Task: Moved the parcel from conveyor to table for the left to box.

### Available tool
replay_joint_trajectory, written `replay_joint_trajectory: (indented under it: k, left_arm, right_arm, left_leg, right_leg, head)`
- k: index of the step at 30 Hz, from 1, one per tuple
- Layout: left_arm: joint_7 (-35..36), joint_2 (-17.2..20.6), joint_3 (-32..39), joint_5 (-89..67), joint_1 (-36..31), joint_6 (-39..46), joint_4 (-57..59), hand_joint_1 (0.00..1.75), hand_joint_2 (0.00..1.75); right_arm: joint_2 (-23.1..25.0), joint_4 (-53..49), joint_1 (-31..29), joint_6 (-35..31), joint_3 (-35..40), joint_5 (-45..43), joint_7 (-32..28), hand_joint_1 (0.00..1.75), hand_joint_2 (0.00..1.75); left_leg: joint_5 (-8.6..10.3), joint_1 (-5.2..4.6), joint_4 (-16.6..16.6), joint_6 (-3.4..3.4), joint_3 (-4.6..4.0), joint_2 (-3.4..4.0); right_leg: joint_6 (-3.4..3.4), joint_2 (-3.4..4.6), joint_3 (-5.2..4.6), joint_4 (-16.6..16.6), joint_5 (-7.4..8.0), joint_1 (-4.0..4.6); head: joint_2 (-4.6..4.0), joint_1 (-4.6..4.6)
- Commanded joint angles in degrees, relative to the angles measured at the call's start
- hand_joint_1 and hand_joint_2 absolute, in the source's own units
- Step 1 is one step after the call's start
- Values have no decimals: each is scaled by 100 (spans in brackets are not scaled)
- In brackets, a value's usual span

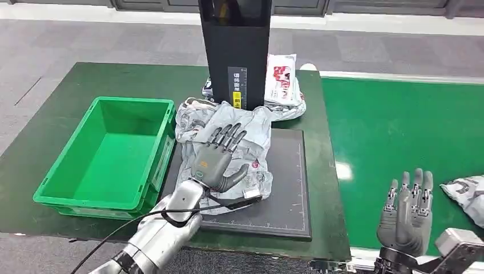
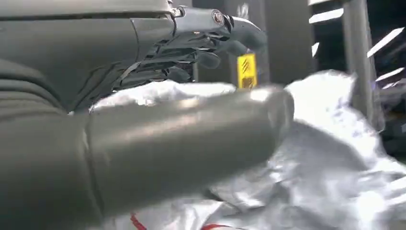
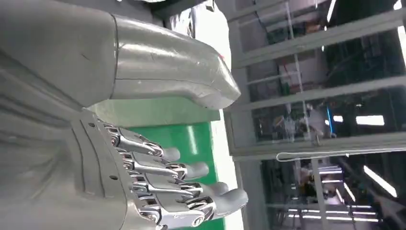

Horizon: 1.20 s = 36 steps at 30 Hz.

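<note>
Nearest the head camera, the right hand (image 1: 407,214) stands upright over the near edge of the green conveyor belt (image 1: 394,131), fingers straight and apart, holding nothing; the right wrist view shows the same spread fingers (image 3: 163,189) with green belt behind them. The left hand (image 1: 220,157) hovers palm down above the grey parcel (image 1: 251,154), fingers stretched out over the crumpled wrapping and not curled around it — it is held open over the bag, and has no hold on it. In the left wrist view the thick thumb (image 2: 191,143) runs just above the silvery wrapping (image 2: 335,158).

The parcel sits on the black mat (image 1: 285,194) on the dark green table (image 1: 68,114), its far end reaching the foot of the black upright stand (image 1: 235,45). Just beside the mat, on the left, is the green box (image 1: 108,154). Behind the stand lies a white packet with red print (image 1: 282,77). Another grey parcel (image 1: 468,197) lies on the belt at the right edge — just beside the right hand, not touching it.
</note>
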Motion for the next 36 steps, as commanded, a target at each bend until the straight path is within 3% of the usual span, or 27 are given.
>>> replay_joint_trajectory:
  k: [1, 6, 12, 13, 14, 26, 30, 33, 36]
  left_arm:
    - [510, 203, -410, -332, -1114, -615, 1813, 0, 175]
    - [696, 182, -422, -332, -1631, -890, 2775, 0, 175]
    - [1053, 227, -516, -332, -2121, -2038, 3756, 0, 175]
    - [1127, 251, -649, -332, -2172, -2324, 3917, 10, 175]
    - [1127, 270, -661, -332, -2160, -2316, 3931, 175, 175]
    - [1284, 402, -636, -332, -1990, -2121, 3914, 175, 175]
    - [1431, 431, -590, -332, -1886, -1542, 3692, 175, 175]
    - [1617, 440, -560, -332, -1705, -487, 3187, 175, 175]
    - [1667, 470, -607, -332, -1622, -361, 2880, 175, 175]
  right_arm:
    - [121, 378, -208, 142, -265, 98, 31, 0, 175]
    - [149, 416, -265, 220, -254, 142, 35, 0, 175]
    - [120, 551, -400, 299, -112, 203, 57, 0, 175]
    - [104, 609, -453, 300, -66, 226, 59, 0, 175]
    - [104, 615, -461, 295, -57, 233, 58, 0, 175]
    - [55, 738, -512, 351, 12, 246, -26, 0, 175]
    - [67, 765, -568, 392, 14, 268, -36, 0, 175]
    - [74, 608, -455, 412, -39, 296, -35, 0, 175]
    - [95, 516, -392, 417, -78, 298, -35, 0, 175]
  left_leg:
    - [10, 6, -10, 2, 4, -9]
    - [6, 7, -2, 0, 3, -12]
    - [19, 11, -24, 5, 11, -9]
    - [14, 9, -14, 3, 7, -4]
    - [14, 8, -17, 3, 9, 3]
    - [20, 6, -33, 2, 28, 29]
    - [7, 5, -11, 0, 28, 22]
    - [15, 8, -21, -2, 30, 22]
    - [11, 7, -11, -2, 22, 8]
  right_leg:
    - [-1, 6, 8, -15, 10, 5]
    - [-1, -1, 8, -7, 6, 6]
    - [-2, 19, 15, -34, 25, 10]
    - [-3, 20, 9, -21, 20, 8]
    - [-3, 28, 8, -24, 22, 8]
    - [-4, 50, 22, -34, 34, 6]
    - [-3, 29, 26, -10, 16, 4]
    - [-5, 35, 25, -22, 24, 6]
    - [-6, 20, 20, -11, 15, 6]
  head:
    - [0, 0]
    - [0, 0]
    - [0, 0]
    - [0, 0]
    - [0, 0]
    - [0, 0]
    - [0, 0]
    - [0, 0]
    - [0, 0]
